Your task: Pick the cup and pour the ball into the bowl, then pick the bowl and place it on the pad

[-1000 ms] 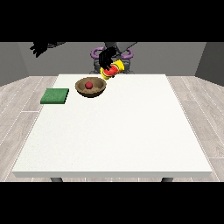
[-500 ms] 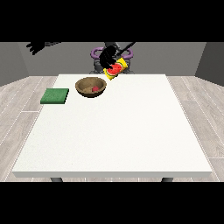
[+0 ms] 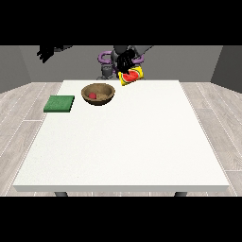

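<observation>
A brown wooden bowl [image 3: 98, 93] stands near the table's far edge with a small red ball [image 3: 92, 96] inside it. Right of the bowl a yellow cup [image 3: 131, 76] with a watermelon print hangs tilted above the far edge. The hand at the view's right [image 3: 125, 62] is curled round the cup from above. A flat green pad [image 3: 59, 103] lies on the table to the left of the bowl. The hand at the view's left [image 3: 47, 52] is raised high beyond the table's far left corner, fingers relaxed, holding nothing.
The white table [image 3: 123, 142] stretches wide towards the camera. The robot's torso [image 3: 113, 59] stands just behind the far edge. Grey floor tiles surround the table.
The cup and the hand holding it have moved to the view's right, away from above the bowl. The ball stays in the bowl; the other hand has hardly moved.
</observation>
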You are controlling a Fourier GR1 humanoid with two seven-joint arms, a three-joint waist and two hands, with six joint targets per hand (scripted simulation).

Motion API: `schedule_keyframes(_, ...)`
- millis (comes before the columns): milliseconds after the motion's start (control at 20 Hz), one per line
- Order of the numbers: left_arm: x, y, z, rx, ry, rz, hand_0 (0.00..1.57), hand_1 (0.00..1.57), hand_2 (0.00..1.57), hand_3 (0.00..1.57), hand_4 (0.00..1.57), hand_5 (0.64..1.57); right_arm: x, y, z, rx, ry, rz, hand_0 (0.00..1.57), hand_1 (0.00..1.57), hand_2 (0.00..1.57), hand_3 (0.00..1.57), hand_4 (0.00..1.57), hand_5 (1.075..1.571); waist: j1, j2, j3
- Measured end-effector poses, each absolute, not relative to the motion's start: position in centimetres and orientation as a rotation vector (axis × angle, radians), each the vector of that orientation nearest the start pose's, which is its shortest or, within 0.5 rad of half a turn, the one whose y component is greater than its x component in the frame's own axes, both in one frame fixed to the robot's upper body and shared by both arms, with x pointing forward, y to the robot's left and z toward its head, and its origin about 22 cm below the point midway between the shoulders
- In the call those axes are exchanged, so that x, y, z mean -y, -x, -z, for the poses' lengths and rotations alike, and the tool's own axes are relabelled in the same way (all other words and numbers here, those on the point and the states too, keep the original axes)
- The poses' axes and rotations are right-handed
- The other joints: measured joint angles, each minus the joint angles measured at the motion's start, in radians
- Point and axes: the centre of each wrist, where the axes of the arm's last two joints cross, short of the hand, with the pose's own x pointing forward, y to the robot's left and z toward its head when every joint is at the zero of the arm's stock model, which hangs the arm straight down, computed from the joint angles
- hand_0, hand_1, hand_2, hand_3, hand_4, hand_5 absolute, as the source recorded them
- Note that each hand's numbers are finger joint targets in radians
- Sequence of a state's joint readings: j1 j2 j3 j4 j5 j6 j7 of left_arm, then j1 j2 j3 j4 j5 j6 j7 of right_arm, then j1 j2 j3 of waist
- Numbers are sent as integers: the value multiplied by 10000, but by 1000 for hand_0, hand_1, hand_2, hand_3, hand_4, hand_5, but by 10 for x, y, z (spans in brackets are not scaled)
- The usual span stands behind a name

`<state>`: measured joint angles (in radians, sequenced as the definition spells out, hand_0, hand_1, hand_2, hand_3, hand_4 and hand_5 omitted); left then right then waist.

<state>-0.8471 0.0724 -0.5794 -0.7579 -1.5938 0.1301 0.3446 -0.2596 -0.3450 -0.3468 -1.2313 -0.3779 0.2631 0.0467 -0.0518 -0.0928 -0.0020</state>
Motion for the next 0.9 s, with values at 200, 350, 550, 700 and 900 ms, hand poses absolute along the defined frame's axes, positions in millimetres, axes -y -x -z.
schedule_keyframes(200,-108,-378,-31,-21304,21366,-22214,324,324,1541,1571,600,1512,379,-283,-27,15283,-282,1578,0,0,0,245,536,1568,463,-362,-11)
schedule_keyframes(350,-140,-370,-12,-24233,21599,-21927,701,701,1571,1229,1134,1559,370,-280,-23,15108,-220,1729,0,0,0,0,552,1566,731,-482,-20)
schedule_keyframes(550,-142,-350,9,-31405,21000,-19464,433,433,0,0,857,1519,359,-283,-24,15342,-435,1715,0,0,0,208,590,1562,702,50,-120)
schedule_keyframes(700,-146,-337,14,-36833,19036,-15926,0,0,0,0,856,1479,345,-290,-27,15604,-780,1570,0,0,0,225,584,1565,479,533,-178)
schedule_keyframes(900,-151,-317,21,-42060,13475,-10938,0,0,0,0,895,1460,321,-300,-29,15923,-953,1506,0,0,0,0,577,1567,509,1111,-142)
